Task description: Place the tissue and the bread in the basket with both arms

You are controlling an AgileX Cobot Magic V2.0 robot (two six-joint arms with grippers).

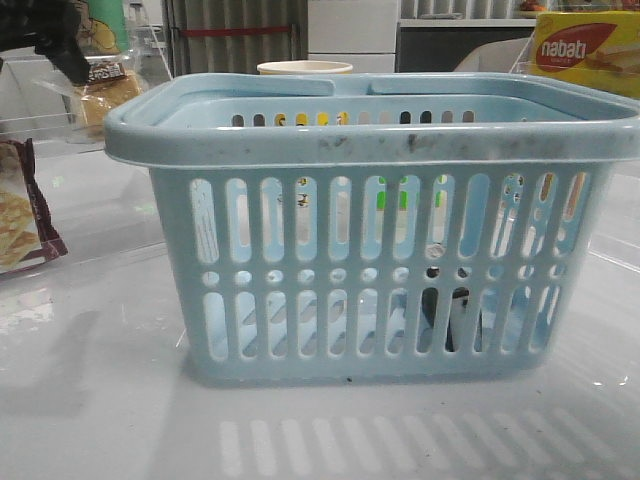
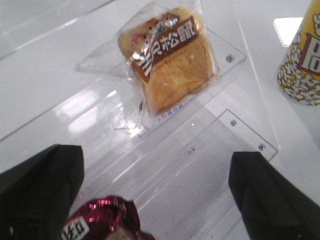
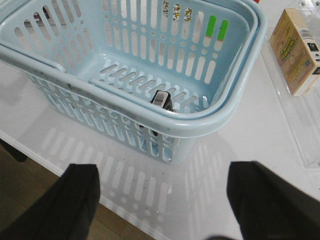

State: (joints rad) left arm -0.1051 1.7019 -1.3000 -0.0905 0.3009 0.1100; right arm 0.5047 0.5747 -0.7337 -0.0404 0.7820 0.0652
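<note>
with the tissue (image 3: 161, 99) in the basket (image 3: 235, 112), both tools hang released, the left tool (image 2: 156, 192) risking snagging the bread (image 2: 172, 62) wrapper's slippery loose film at its 12 o'clock.

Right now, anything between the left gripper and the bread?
Nothing visible. The left gripper is open above the clear acrylic shelf, with the bread lying unobstructed beyond the fingers. A maroon foil packet sits near the fingers, off the direct line.
</note>
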